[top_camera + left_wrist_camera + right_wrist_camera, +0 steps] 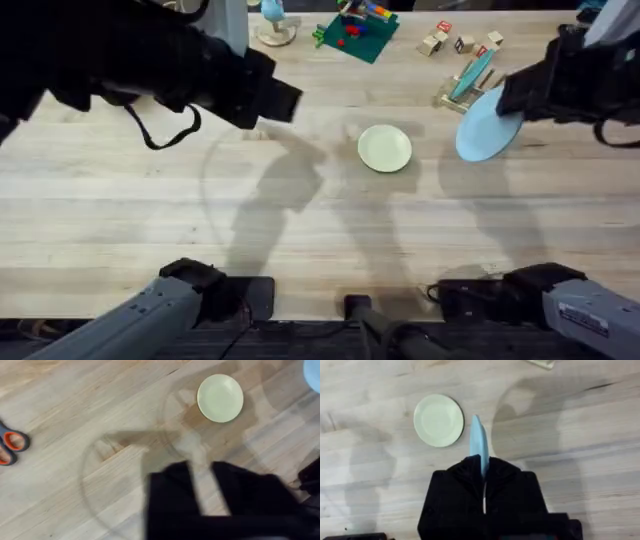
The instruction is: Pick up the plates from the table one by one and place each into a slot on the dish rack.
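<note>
Blue plate (478, 440) sits clamped edge-on in the right end effector (484, 467), seemingly above the table (300, 230).

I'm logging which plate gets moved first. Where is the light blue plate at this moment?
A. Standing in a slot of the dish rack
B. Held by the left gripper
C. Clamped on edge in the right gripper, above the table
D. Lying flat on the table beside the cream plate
C: the light blue plate sits edge-on between the right gripper's black fingers, while the cream plate lies flat on the table.
</note>
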